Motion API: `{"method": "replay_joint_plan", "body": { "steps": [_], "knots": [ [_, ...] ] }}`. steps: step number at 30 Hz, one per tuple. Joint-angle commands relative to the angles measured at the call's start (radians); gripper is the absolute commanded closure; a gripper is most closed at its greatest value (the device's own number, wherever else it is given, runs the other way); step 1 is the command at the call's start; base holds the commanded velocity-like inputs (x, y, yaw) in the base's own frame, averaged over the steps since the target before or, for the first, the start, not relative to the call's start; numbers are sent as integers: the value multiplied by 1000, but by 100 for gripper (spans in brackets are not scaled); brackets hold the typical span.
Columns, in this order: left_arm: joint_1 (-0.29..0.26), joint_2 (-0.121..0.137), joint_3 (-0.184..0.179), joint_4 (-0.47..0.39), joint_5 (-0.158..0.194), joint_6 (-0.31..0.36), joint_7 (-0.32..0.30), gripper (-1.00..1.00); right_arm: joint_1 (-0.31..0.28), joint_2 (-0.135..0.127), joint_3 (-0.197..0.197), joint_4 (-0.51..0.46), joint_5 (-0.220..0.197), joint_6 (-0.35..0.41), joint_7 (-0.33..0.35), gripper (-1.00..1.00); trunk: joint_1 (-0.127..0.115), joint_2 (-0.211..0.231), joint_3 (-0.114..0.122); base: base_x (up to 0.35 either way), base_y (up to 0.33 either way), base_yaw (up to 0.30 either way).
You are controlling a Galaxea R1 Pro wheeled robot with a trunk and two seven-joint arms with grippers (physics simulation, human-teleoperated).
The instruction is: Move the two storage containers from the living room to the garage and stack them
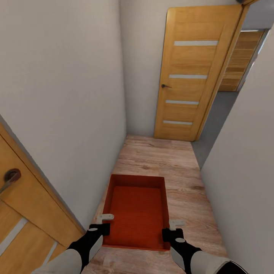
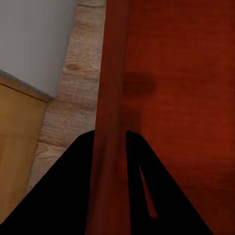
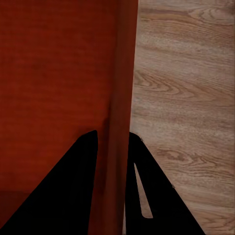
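Note:
One red-orange storage container (image 1: 137,210) hangs between my arms above a light wood plank floor, low in the head view. My left gripper (image 1: 105,220) is shut on its left wall (image 2: 111,98). The right gripper (image 1: 174,225) is shut on the right wall (image 3: 122,88). Each wrist view shows that wall running between two dark fingers, with the ribbed inside of the bin beside it. The living room and the garage are out of view.
I am in a narrow hallway between white walls (image 1: 68,95). A wooden door (image 1: 192,76) stands open ahead at the right, with grey floor (image 1: 217,118) beyond it. Another wooden door with a handle (image 1: 11,177) is close at the left.

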Motion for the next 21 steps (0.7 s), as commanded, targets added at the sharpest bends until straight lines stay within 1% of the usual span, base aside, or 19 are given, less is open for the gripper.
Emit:
{"method": "replay_joint_plan", "body": {
  "steps": [1,8,21],
  "knots": [
    [0,1,-8,2,8,14,8,100,-2,-26,12,-1,-7,-22,-64,100,1,-2,-2,322,0,0],
    [0,1,-8,3,8,14,8,100,-1,-27,10,-1,-10,-49,-64,100,1,-2,-2,322,0,0],
    [0,2,-8,3,8,13,8,100,-1,-22,9,0,-12,-50,-64,100,1,-2,-2,322,0,0]
  ]
}}
